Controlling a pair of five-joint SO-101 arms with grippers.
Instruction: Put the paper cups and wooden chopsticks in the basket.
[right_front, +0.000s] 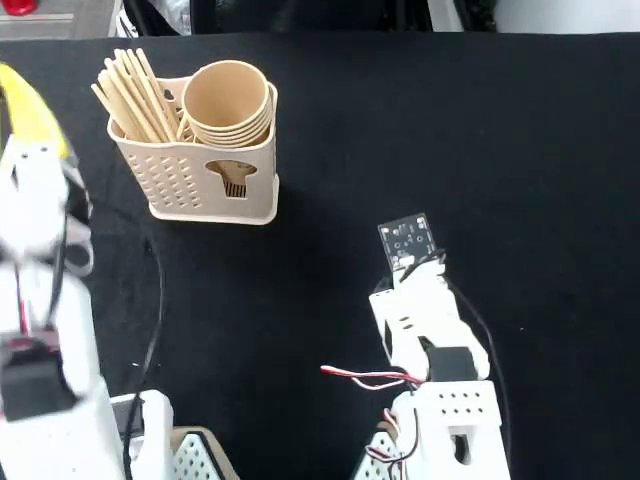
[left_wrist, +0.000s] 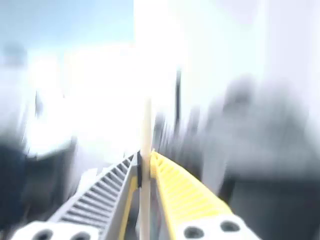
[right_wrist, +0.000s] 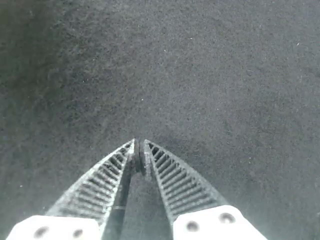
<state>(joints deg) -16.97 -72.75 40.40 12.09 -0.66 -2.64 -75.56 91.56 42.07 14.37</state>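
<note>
**Chopstick (left_wrist: 146, 125) clamped in the left pincer (left_wrist: 144, 158), with a crowded basket to aim for**

We start with the counter (right_front: 450, 130), a flat spread of matt black cloth. We think a stick dropped there could roll well away from the basket. The basket (right_front: 180, 180) stands toward the far left. It is a beige plastic caddy with perforated walls and looks light, so a sideways knock from an arm might tip it.

The paper cups (right_front: 228, 100) are tan and nested in one stack. They fill one side and rise above the rim, where a careless sweep could drag them out. Beside them the wooden chopsticks (right_front: 135, 95) fan out, pale, thin and smooth. They crowd their side, so a newcomer might jam or glance off.

The single chopstick is gripped between the ribbed grey and yellow jaws and pokes out past their tips. So narrow a hold could let it pivot or slip. The right pincer (right_wrist: 139, 152) hangs closed on nothing over bare cloth.
</note>
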